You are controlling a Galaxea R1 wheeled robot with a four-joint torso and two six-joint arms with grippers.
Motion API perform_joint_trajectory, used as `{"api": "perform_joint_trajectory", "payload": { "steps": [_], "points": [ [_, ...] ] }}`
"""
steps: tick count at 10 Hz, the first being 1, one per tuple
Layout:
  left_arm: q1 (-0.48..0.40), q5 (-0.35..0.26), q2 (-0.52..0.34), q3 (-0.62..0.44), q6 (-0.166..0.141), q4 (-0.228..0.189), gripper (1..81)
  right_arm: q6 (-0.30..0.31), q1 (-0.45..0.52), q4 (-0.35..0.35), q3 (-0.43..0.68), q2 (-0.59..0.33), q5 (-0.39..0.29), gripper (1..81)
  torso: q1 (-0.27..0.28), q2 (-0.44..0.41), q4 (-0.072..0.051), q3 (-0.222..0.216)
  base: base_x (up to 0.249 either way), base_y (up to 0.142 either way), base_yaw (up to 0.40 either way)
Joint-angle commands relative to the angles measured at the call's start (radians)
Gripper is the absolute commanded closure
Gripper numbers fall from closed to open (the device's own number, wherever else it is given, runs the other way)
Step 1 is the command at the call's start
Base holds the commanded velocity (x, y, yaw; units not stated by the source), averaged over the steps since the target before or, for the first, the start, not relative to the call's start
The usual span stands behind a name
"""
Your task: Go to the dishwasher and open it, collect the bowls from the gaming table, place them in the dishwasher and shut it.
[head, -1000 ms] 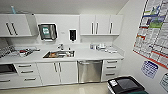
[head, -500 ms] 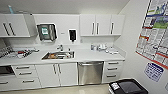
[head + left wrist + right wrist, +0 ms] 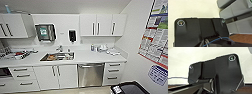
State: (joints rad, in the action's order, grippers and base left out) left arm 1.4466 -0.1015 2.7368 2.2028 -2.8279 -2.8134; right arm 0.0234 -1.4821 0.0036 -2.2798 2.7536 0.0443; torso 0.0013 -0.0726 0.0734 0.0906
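Status: early approach phase. The dishwasher (image 3: 90, 74) sits under the tabletop (image 3: 85, 58) at approx. 6 o'clock in the head view, slightly right of centre, between the white double cabinet doors (image 3: 56, 75) at its 9 o'clock and a drawer stack (image 3: 114, 72) at its 3 o'clock. Door is closed, flush w/ adjacent fronts. Judged from this: opening step not yet done; bowl collection, loading and closing all remain.

Orientation: dishwasher front faces the camera nearly square-on. Its bar handle (image 3: 90, 66) runs horizontally along the top edge of the door, long axis 9-to-3 o'clock, parallel to the tabletop edge. Door therefore likely hinges at the bottom and pulls outward toward the robot (judgement, not observed).

Other ref. points: sink (image 3: 57, 56) at 10 o'clock from the dishwasher; wall cabinets (image 3: 103, 25) at 12 o'clock; posters (image 3: 156, 35) on the right wall; a dark bin (image 3: 130, 88) on the floor at 4 o'clock.

Gripper state: left and right gripper — cannot tell; the wrist views present the robot's dark plate w/ pale floor behind, no fingers discernible.
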Motion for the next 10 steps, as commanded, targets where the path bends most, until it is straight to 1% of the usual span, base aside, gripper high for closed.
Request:
{"api": "perform_joint_trajectory", "payload": {
  "steps": [1, 10],
  "points": [
    [-0.054, -0.073, -0.014, -0.015, -0.052, -0.066, 1.0, -0.002, 0.053, -0.004, 0.008, -0.021, -0.050, 1.0, 0.000, 0.000, 0.000, 0.000, 0.140, 0.000, 0.000],
    [-0.056, -0.075, -0.015, -0.015, -0.052, -0.066, 1.0, -0.002, 0.058, -0.004, 0.010, -0.019, -0.057, 1.0, 0.000, 0.000, 0.000, 0.000, 0.144, 0.000, 0.000]
  ]
}}
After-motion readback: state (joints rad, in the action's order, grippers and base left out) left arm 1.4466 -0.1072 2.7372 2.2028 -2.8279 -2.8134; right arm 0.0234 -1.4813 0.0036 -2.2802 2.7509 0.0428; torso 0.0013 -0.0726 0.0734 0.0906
